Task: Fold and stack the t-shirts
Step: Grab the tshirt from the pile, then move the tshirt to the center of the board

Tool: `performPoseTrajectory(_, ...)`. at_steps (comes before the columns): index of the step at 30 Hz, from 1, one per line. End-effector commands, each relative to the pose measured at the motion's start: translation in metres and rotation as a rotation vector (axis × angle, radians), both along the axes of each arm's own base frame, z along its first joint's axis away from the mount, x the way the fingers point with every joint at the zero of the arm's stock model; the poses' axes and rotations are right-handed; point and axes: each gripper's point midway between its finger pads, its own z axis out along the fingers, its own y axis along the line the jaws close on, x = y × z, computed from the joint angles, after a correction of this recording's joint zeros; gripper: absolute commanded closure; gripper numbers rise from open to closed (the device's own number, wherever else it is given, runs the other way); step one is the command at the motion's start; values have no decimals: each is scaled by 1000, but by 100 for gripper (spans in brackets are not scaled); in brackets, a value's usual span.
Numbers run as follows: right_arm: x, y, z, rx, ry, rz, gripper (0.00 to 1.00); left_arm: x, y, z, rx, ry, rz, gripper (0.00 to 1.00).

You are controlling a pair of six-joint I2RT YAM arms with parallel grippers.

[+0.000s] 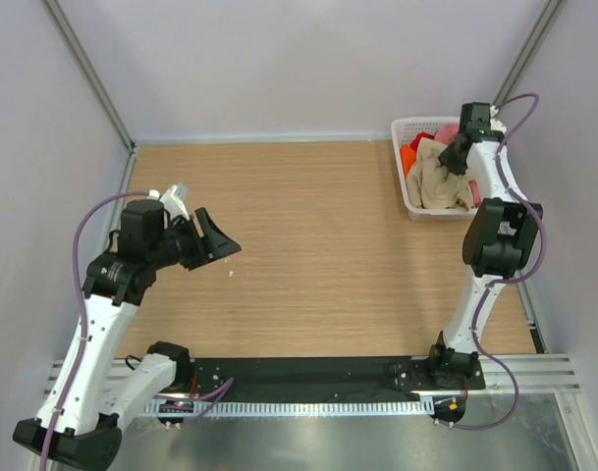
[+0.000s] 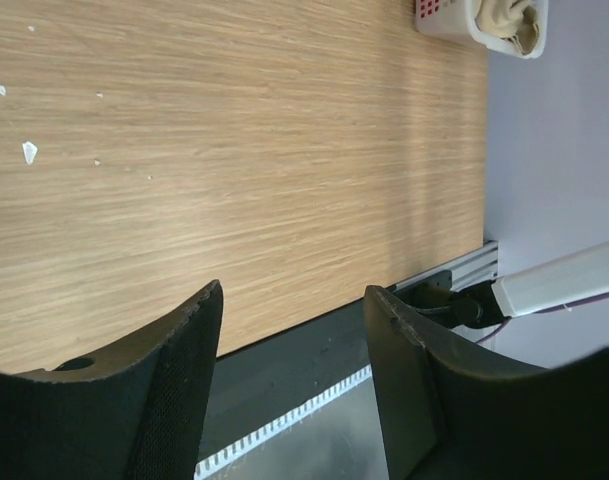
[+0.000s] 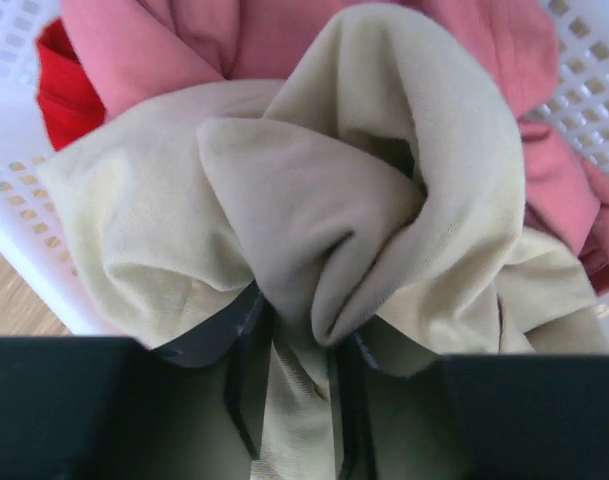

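My right claw (image 3: 296,400) is pinched tight on a fold of the beige t-shirt (image 3: 314,200), piled over the pink t-shirt (image 3: 164,40) and orange t-shirt (image 3: 64,95) in the white lattice basket (image 1: 400,162). My left claw (image 2: 292,300) hangs spread wide above the wooden table (image 1: 308,245)

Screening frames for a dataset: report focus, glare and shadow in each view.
Top external: even, diffuse light, sharp, only faint shadows on the table. Left wrist: wood grain crisp with a pale sheen band, the left gripper dark and soft-edged. Right wrist: beige t-shirt sharp, white basket washed out.
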Motion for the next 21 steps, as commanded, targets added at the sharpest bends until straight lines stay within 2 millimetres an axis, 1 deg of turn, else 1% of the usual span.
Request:
performPoseTrajectory(1, 18, -18, 62, -86, -144, -54, 73, 15, 1, 15, 35, -72, -20, 42)
performPoseTrajectory(2, 16, -19, 67, -95, -142, -58, 74, 19, -1, 14, 37, -63, -23, 44)
performPoseTrajectory(3, 18, -21, 79, -110, -162, -59, 75, 20, -2, 14, 33, -65, -28, 46)
performPoseTrajectory(4, 18, -22, 87, -119, -175, -57, 79, 23, -4, 16, 26, -71, -32, 47)
performPoseTrajectory(5, 16, -23, 97, -130, -185, -58, 80, 23, -4, 16, 27, -74, -35, 49)
performPoseTrajectory(7, 18, -22, 114, -148, -215, -26, 79, 23, -5, 18, 27, -84, -39, 50)
performPoseTrajectory(8, 19, -23, 120, -153, -225, -17, 95, 23, -5, 19, 32, -90, -41, 52)
performPoseTrajectory(9, 18, -22, 131, -157, -237, -12, 99, 20, -7, 21, 32, -98, -51, 53)
performPoseTrajectory(10, 18, -22, 139, -167, -244, -6, 99, 19, -6, 21, 39, -100, -53, 56)
performPoseTrajectory(11, 17, -22, 147, -171, -253, 0, 99, 18, -6, 22, 45, -104, -52, 63)
performPoseTrajectory(12, 17, -21, 168, -177, -301, 3, 99, 16, -5, 22, 50, -106, -51, 68)
performPoseTrajectory(13, 16, -20, 181, -181, -331, 7, 99, 13, -4, 24, 54, -107, -49, 72)
performPoseTrajectory(14, 15, -20, 197, -186, -371, 2, 99, 13, -1, 24, 68, -112, -33, 79)
performPoseTrajectory(15, 10, -17, 226, -185, -438, 1, 99, 9, -1, 24, 72, -109, -38, 80)
performPoseTrajectory(17, 7, -11, 261, -181, -534, 19, 99, 7, 2, 25, 83, -114, -28, 80)
performPoseTrajectory(18, 3, -8, 283, -180, -587, 27, 99, 5, 3, 24, 85, -109, -26, 76)
performPoseTrajectory(19, -1, -3, 301, -171, -627, 42, 99, 2, 3, 27, 85, -117, -29, 63)
performPoseTrajectory(20, -8, 0, 319, -159, -669, 41, 99, 0, 5, 28, 87, -125, -22, 58)
performPoseTrajectory(21, -11, 5, 327, -147, -688, 54, 99, -2, 5, 29, 89, -127, -21, 54)
